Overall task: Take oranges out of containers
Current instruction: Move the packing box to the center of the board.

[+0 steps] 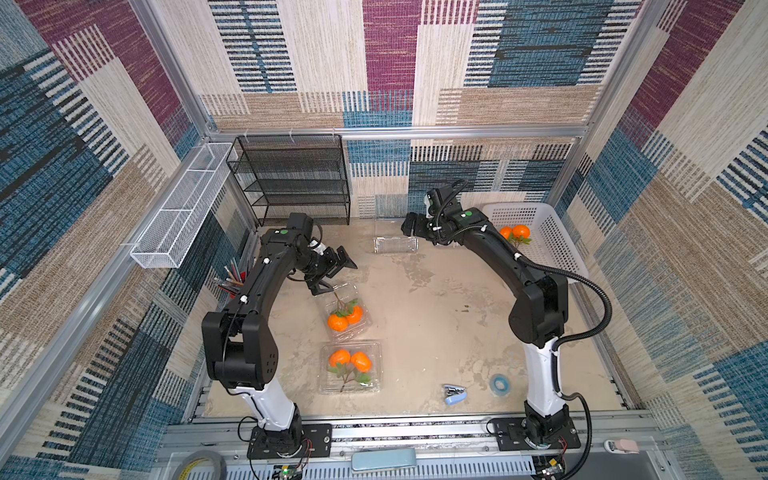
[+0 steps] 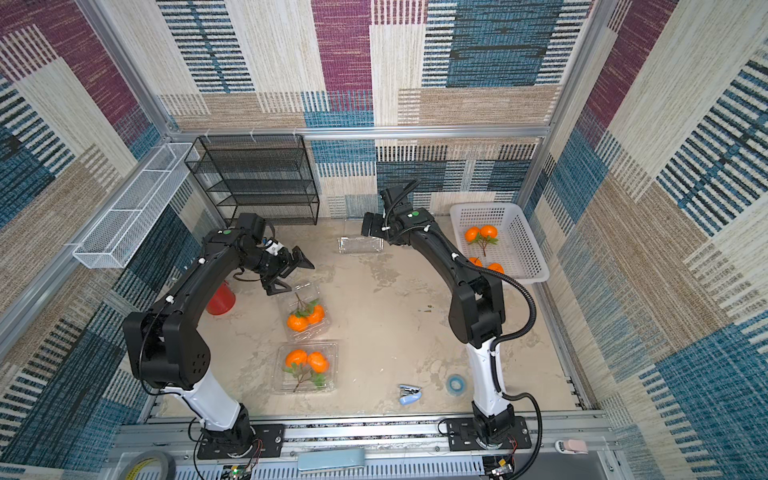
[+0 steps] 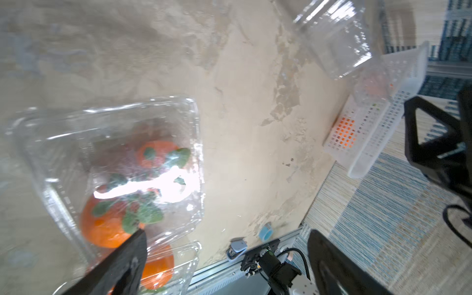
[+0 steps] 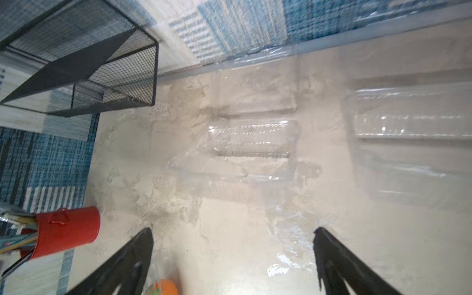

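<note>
Two clear containers in both top views each hold a pair of oranges: the farther one (image 1: 362, 331) has oranges (image 1: 337, 322) on a leafy stem, the nearer one (image 1: 330, 384) has oranges (image 1: 340, 357). My left gripper (image 1: 334, 274) hangs open just above the farther container's (image 3: 63, 143) back edge, nothing between its fingers. An empty container (image 1: 395, 244) lies near the back wall. My right gripper (image 4: 233, 229) stands open and empty beside it. More oranges (image 2: 481, 233) lie in the white basket (image 2: 528, 249).
A black mesh rack (image 1: 291, 178) stands at the back left and a white wire tray (image 1: 183, 208) hangs on the left wall. A red cup of pencils (image 2: 220, 299) sits under my left arm. A blue stapler (image 1: 455, 395) and a tape roll (image 1: 497, 383) lie at the front right.
</note>
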Controlling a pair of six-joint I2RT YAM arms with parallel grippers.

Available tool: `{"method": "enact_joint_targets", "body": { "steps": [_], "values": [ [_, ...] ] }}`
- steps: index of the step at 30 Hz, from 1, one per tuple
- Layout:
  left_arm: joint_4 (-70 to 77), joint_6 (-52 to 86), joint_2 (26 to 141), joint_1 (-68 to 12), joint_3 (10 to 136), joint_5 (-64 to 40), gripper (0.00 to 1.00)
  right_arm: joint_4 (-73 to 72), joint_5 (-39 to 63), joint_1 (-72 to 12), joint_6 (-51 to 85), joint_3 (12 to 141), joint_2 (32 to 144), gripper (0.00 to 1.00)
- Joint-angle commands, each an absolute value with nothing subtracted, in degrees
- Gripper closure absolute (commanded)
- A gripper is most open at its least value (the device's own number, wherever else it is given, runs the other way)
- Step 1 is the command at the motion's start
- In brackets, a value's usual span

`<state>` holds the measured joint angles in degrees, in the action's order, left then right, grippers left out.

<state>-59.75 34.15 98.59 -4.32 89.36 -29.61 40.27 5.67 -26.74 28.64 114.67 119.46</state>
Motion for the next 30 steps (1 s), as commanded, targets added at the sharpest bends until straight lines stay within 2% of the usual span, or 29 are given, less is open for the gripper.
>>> {"method": "enact_joint_targets", "body": {
  "steps": [1,12,21,30],
  "values": [
    [-64.1,31.5,97.5,-2.5,87.6,-24.2,0.01,33.9,8.0,-28.5,28.6,107.2,115.0,0.02],
    [-62.6,32.4,97.6,-1.8,82.4,-21.3,0.01,27.9,13.9,-32.3,30.6,86.6,105.7,0.02],
    [-60.7,29.6,100.3,-1.8,79.7,-16.2,0.01,24.6,15.0,-32.8,33.6,80.2,103.3,0.02],
    [-49.4,32.7,100.2,-3.0,74.8,-25.5,0.01,23.9,16.1,-33.4,35.6,77.3,102.0,0.02]
  ]
}}
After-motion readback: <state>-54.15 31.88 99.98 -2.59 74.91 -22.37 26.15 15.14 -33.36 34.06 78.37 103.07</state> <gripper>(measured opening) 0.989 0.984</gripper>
